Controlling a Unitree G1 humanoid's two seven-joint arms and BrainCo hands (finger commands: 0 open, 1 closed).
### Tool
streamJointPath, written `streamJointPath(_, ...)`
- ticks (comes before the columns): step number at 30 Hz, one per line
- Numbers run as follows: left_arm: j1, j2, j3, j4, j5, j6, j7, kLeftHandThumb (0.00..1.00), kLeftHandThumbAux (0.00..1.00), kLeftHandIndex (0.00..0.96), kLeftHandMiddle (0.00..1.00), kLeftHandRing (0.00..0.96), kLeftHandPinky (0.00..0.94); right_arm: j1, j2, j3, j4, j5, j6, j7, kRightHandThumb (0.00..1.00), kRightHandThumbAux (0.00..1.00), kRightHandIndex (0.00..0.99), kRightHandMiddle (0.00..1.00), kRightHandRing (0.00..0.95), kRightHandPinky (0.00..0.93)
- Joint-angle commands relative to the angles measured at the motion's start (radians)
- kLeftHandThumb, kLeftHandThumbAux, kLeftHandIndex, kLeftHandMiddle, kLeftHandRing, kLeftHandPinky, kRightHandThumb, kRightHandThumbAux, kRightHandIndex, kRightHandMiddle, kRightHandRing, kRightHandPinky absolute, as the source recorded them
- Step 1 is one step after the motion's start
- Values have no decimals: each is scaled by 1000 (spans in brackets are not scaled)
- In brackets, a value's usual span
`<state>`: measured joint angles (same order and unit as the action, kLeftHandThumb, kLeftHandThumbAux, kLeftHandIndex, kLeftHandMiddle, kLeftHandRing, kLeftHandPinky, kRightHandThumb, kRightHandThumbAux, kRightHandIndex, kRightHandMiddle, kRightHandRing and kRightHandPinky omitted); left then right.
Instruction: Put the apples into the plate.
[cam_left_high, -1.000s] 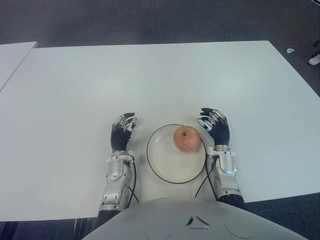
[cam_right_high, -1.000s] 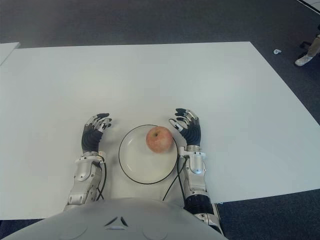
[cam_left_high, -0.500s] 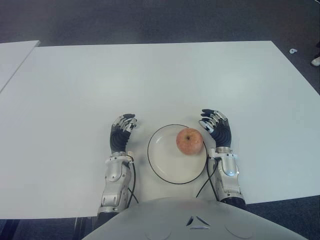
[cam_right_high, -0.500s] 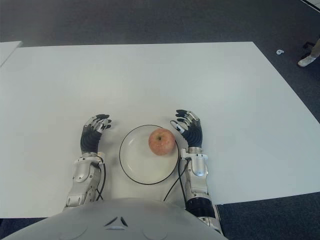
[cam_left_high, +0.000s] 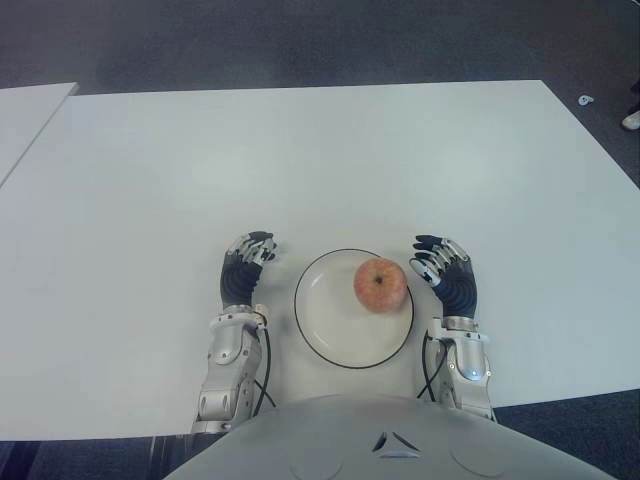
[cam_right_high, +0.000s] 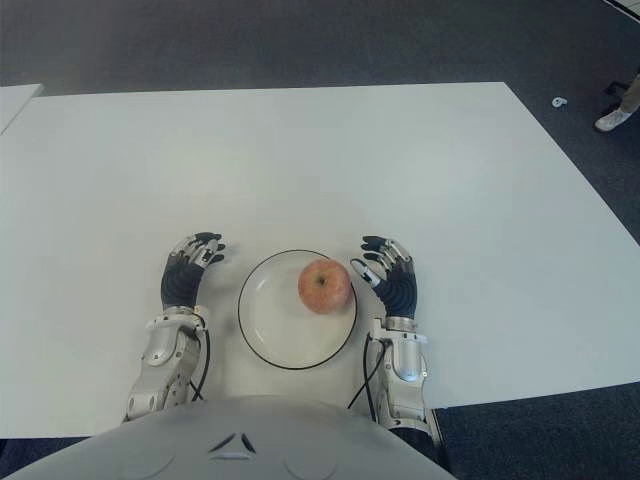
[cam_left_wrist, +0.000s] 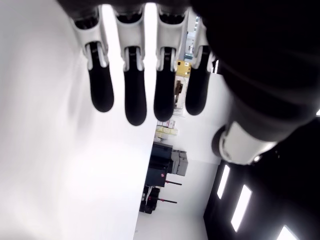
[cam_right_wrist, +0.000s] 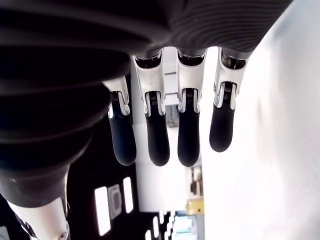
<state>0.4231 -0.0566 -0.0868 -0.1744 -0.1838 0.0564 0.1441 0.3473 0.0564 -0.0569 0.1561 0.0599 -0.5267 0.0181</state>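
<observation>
A single red apple (cam_left_high: 380, 285) sits inside the white plate (cam_left_high: 330, 335), on the plate's right half and close to its right rim. The plate has a thin dark edge and lies on the white surface (cam_left_high: 320, 160) near the robot's body, between the two hands.

The right robot hand (cam_left_high: 452, 280) shows just to the right of the plate, apart from the apple, with a narrow strip of plate rim and bare surface between its fingertips and the fruit. Its fingers (cam_right_wrist: 187, 132) hang side by side, relaxed and only lightly bent, with nothing between them and the thumb; the hand holds nothing. The apple lies to the left of this hand, level with its fingers.

The left robot hand (cam_left_high: 243, 270) shows to the left of the plate, a little apart from the rim and farther from the apple, which lies across the plate from it. Its fingers (cam_left_wrist: 135, 95) are likewise loose and empty, slightly curled at the tips.

Far right, beyond the surface's edge, a small pale object (cam_left_high: 584, 101) lies on the dark floor (cam_left_high: 300, 40).
</observation>
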Motion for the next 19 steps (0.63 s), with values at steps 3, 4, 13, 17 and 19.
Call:
streamJointPath(3,98,33,16,-104,-59,213,-46,408,636,289,349,384,391,178,20,6,-22,8,138,-18,692,730,398,378,363,361)
streamJointPath(4,102,34,16,-115,-61,227,-49,369,623,270,341,379,386,198,21,10,-45,7,144,-18,692,730,398,371,358,355)
streamJointPath(13,173,69,9,-303,-70,379,-57,253,584,188,282,339,359,330,9,32,-314,-8,323,-37,563,743,262,269,290,289)
streamJointPath(17,171,68,4,-336,-61,427,-45,237,578,175,270,329,354,343,-2,29,-402,-7,439,-49,430,748,141,231,262,276)
streamJointPath(19,168,66,3,-346,-58,444,-42,233,578,172,268,327,354,344,-6,27,-423,-5,476,-52,405,745,124,222,257,281)
